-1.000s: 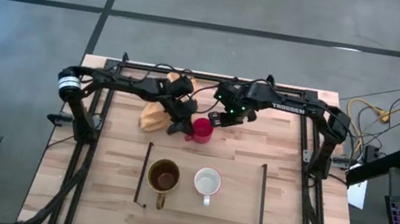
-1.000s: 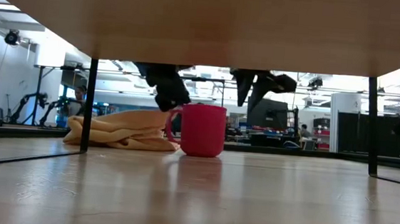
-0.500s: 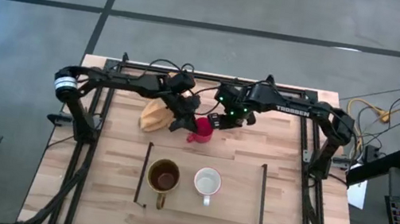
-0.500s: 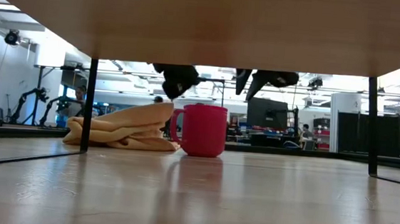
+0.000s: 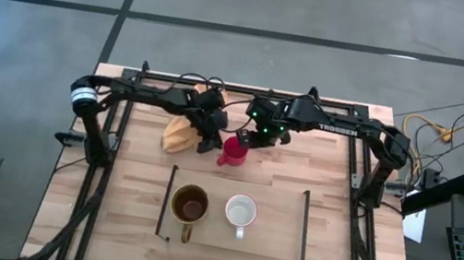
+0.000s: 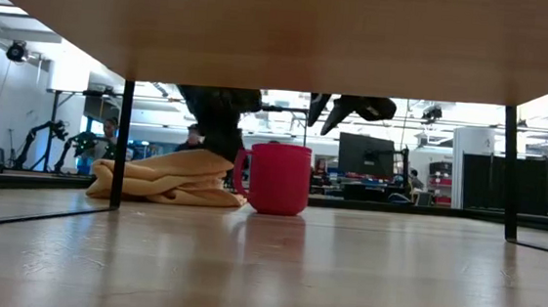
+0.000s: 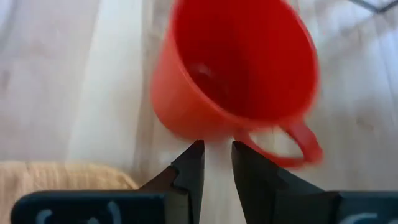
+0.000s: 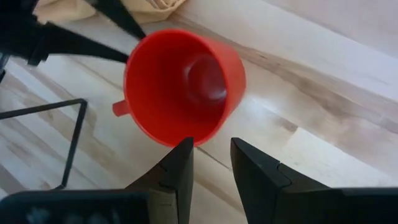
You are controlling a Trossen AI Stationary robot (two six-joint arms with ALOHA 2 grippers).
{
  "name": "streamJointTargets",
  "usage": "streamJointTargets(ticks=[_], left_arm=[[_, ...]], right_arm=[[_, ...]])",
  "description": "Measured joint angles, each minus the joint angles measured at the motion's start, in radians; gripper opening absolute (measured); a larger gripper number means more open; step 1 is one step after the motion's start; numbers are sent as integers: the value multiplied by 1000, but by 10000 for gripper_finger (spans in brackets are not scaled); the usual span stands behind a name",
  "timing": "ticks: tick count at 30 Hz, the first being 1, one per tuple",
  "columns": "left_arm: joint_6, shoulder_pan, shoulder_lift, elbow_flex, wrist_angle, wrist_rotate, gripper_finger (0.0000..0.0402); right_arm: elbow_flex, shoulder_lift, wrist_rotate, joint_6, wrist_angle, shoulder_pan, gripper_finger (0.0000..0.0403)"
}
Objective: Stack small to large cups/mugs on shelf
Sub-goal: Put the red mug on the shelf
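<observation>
The small red mug point(image 5: 231, 151) stands upright on the tabletop, beyond the shelf point(image 5: 271, 239). On the shelf stand the olive-brown mug point(image 5: 189, 205) and the white mug point(image 5: 240, 212). My left gripper point(image 7: 216, 152) is low at the red mug's point(image 7: 236, 68) left side, by its handle point(image 7: 298, 146). Its fingers are a narrow gap apart with nothing between them. My right gripper point(image 8: 211, 152) hovers open above and just right of the red mug point(image 8: 183, 87), clear of it. In the low view it hangs higher point(image 6: 341, 108) than the mug's rim. My left gripper has its fingertips point(image 7: 196, 149) right by the lower outer wall of the red mug point(image 7: 186, 121), next to the handle, slanting down from the table's left. I cannot tell whether they touch it. The mug stands upright on the table.
A crumpled yellow cloth point(image 5: 178, 135) lies on the table just left of the red mug, under the left arm. Thin black rails point(image 5: 167, 199) point(image 5: 302, 227) stand at the shelf's short ends. Bare board shows to the right of the white mug.
My left gripper came down beside the red mug's handle, by the cloth. My right gripper drew slightly toward the table's left and far edge, staying above the mug. The red mug kept its place.
</observation>
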Motion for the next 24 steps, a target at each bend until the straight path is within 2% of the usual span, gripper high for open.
streamJointTargets(ticks=[6, 10, 13, 21, 24], left_arm=[[-52, -5, 52, 1, 42, 55, 67], [-102, -9, 68, 1, 89, 134, 67], [-106, -19, 75, 23, 97, 146, 67], [-106, -50, 122, 100, 131, 272, 67], [-114, -58, 154, 130, 131, 286, 67]], right_arm=[[-11, 1, 20, 19, -28, 0, 100], [-16, 1, 72, 25, -138, -2, 100], [-16, 1, 94, 25, -200, -3, 100], [-16, 1, 78, 25, -166, -2, 100], [-16, 1, 78, 32, -163, -2, 100]])
